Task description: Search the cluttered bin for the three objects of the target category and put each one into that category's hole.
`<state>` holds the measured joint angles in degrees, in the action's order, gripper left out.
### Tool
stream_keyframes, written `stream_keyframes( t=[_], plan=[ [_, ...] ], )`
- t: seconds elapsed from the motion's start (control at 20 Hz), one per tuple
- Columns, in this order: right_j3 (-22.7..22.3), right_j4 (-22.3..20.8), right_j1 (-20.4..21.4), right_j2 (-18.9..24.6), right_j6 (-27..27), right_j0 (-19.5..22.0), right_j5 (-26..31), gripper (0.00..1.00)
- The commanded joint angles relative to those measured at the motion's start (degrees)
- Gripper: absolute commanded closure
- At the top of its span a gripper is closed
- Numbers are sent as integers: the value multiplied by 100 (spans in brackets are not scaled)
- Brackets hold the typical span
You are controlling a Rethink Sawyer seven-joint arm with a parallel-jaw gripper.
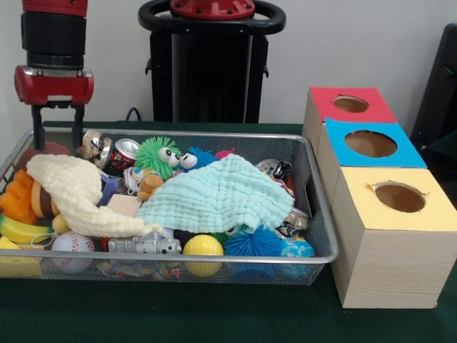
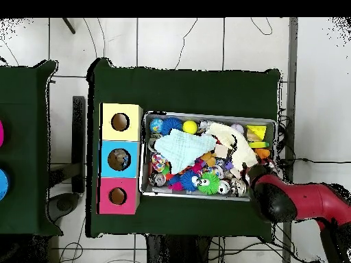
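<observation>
Wire mesh bin (image 1: pixel 314 207), long axis running along the counter (image 1: pixel 214 314) edge, filled with clutter. Contents: mint cloth (image 1: pixel 218 196) over the middle; cream cloth (image 1: pixel 75 193) directly below the hand; green fuzzy googly-eyed toy (image 1: pixel 158 156); crushed soda can (image 1: pixel 123 153); yellow ball (image 1: pixel 203 246); baseball (image 1: pixel 71 244); blue spiky ball (image 1: pixel 253 241); banana (image 1: pixel 21 230).

Hand (image 1: pixel 57 128): two dark prongs spread apart, empty, above the bin's corner rim. The overhead view shows only the red arm here.

Beyond the bin's far end: three wooden boxes, tops red (image 1: pixel 350 104), blue (image 1: pixel 370 143), yellow (image 1: pixel 400 196), each with a round hole. Overhead, something lies inside the blue box.
</observation>
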<state>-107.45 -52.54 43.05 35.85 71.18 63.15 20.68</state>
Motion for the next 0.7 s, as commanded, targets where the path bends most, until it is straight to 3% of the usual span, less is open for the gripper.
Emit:
stream_keyframes(
  t=[0.05,0.15,0.45,0.7],
  plan=[
    [294,-232,-134,366,-1427,-25,823,0],
    [300,-203,-127,386,-1424,-22,853,0],
    [-1,761,-521,991,-1416,536,1275,0],
    [-181,1137,-660,1326,-1356,773,1492,0]
  ],
)
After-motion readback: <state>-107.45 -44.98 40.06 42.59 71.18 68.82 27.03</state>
